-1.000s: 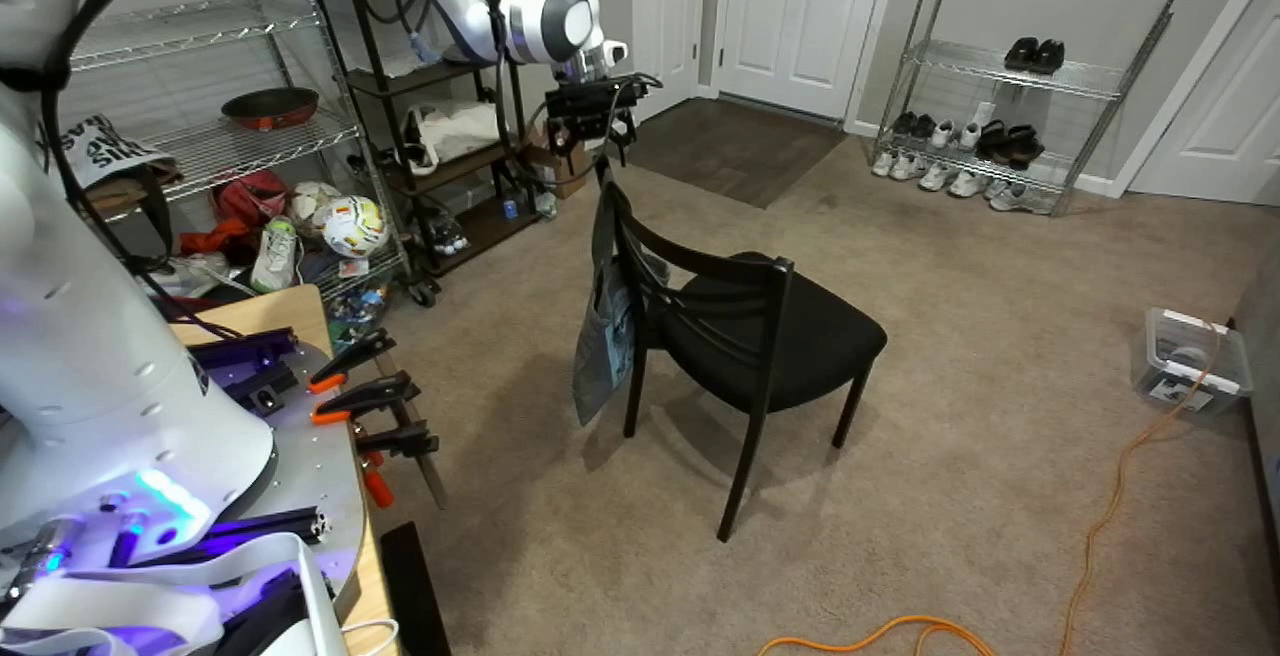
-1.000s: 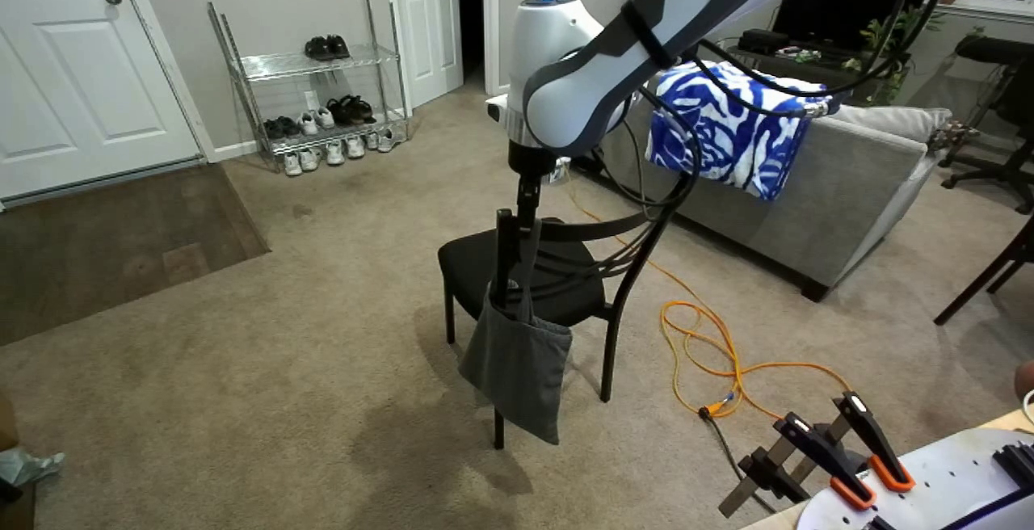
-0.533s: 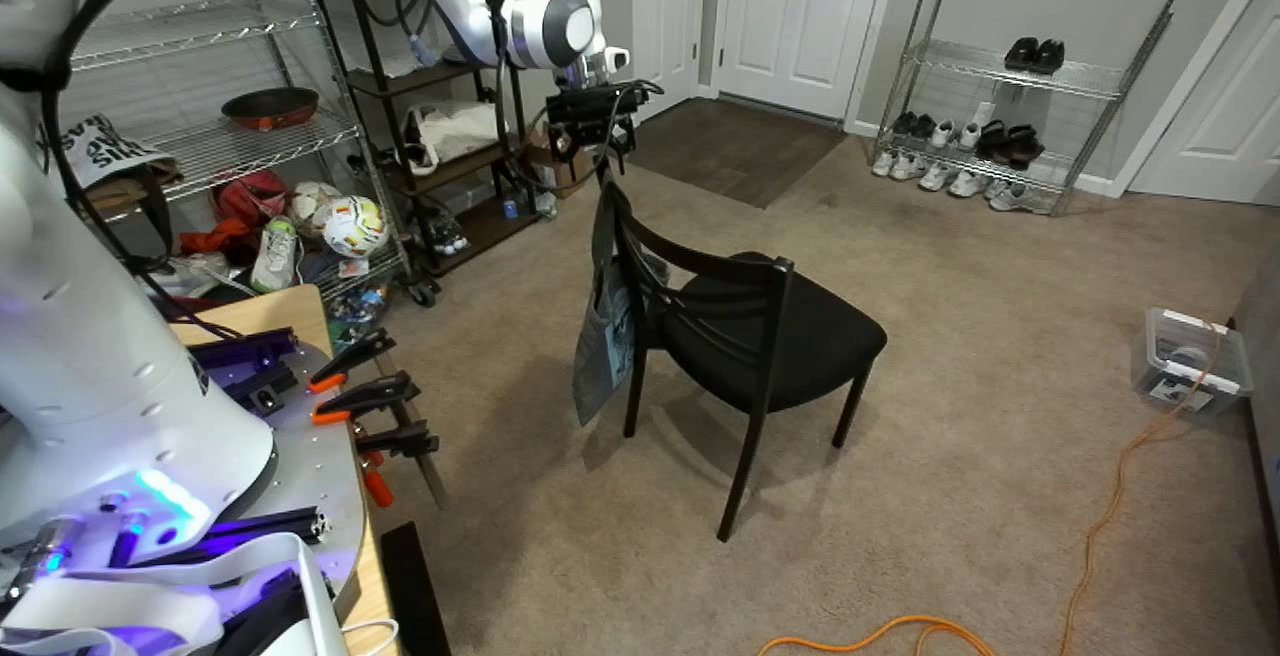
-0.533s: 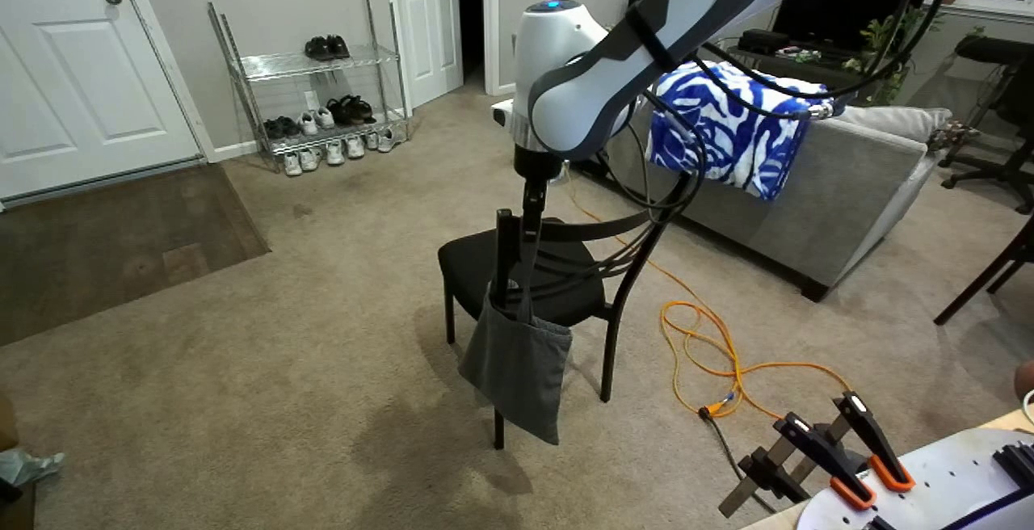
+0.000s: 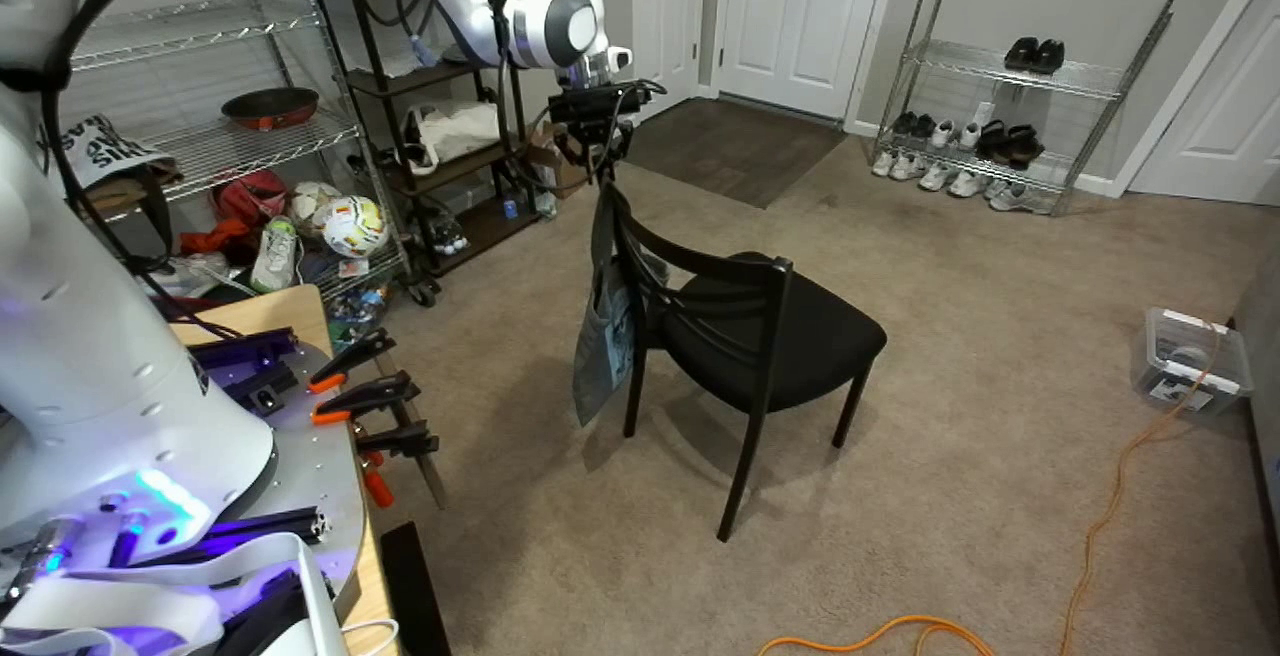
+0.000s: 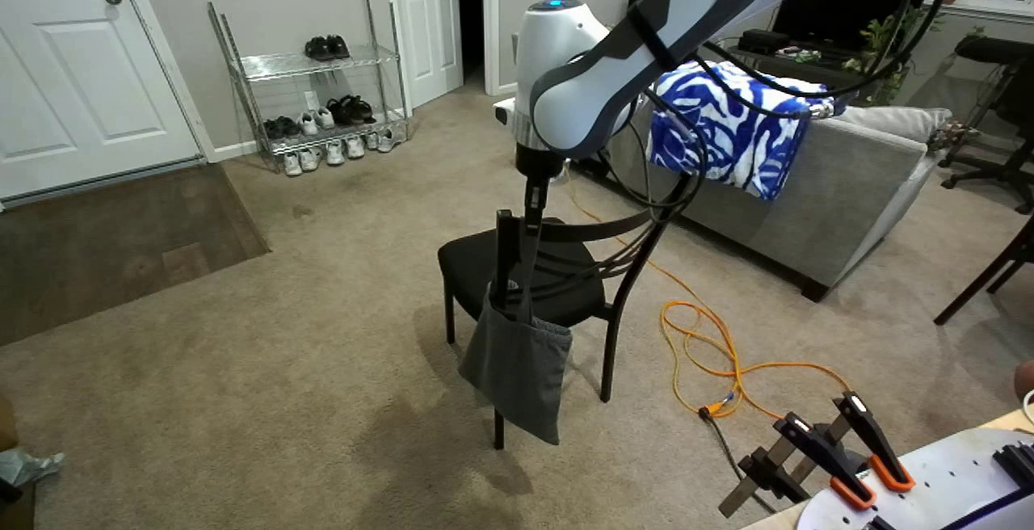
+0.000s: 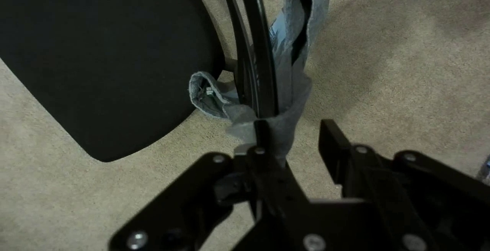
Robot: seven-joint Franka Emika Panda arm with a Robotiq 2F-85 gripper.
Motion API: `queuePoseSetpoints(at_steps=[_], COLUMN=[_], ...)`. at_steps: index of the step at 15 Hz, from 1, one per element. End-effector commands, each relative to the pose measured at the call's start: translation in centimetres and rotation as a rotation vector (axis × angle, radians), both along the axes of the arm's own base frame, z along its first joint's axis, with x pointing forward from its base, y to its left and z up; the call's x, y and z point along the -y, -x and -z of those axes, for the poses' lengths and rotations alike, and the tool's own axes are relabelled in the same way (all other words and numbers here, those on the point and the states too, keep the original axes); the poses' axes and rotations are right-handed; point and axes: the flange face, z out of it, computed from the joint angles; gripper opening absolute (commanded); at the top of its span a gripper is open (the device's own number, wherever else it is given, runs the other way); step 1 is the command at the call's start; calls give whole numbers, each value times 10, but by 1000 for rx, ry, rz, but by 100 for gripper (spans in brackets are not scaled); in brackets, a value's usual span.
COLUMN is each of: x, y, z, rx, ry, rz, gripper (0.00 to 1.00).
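One grey bag (image 6: 521, 376) hangs at a corner post (image 6: 504, 255) of a black chair (image 5: 800, 336), its cloth showing on both sides of the backrest (image 6: 598, 230) in the wrist view. A strap (image 6: 528, 279) rises from it to the gripper (image 7: 294, 128). The two jaws stand partway open: in the wrist view grey cloth lies against or just beside one, with a clear gap to the other, so nothing is pinched. The post stands just beside the gripper, and the backrest runs off from it, in the way on that side.

An orange cord (image 6: 731, 344) lies looped on the carpet (image 6: 323, 312) between the chair and three clamps (image 5: 365, 396) at the table (image 5: 290, 308) edge. One blue-and-white blanket (image 6: 751, 150) drapes a grey sofa (image 6: 840, 199). One metal rack (image 6: 275, 68) carries one pair of black shoes (image 6: 326, 47) on its upper shelf and more pairs lower down. One pan (image 5: 270, 108) and one ball (image 5: 355, 226) sit on different levels of wire shelving (image 5: 200, 31).

The arm (image 6: 577, 118) reaches out from the table, its wrist bent so the gripper points down.
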Motion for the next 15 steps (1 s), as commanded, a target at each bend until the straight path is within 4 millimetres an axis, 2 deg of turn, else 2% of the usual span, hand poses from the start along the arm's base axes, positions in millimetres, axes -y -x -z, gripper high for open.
queuePoseSetpoints(at_steps=[1,2,4,12,15], x=[4,5,7,3,2], y=[6,6,7,21,24], z=[-9,-13,-21,-62,-71], rx=[-13,-5,13,83,92], ry=[-7,-8,-12,-32,-34], rz=[3,5,7,-8,-15], gripper=[9,3,0,2,2])
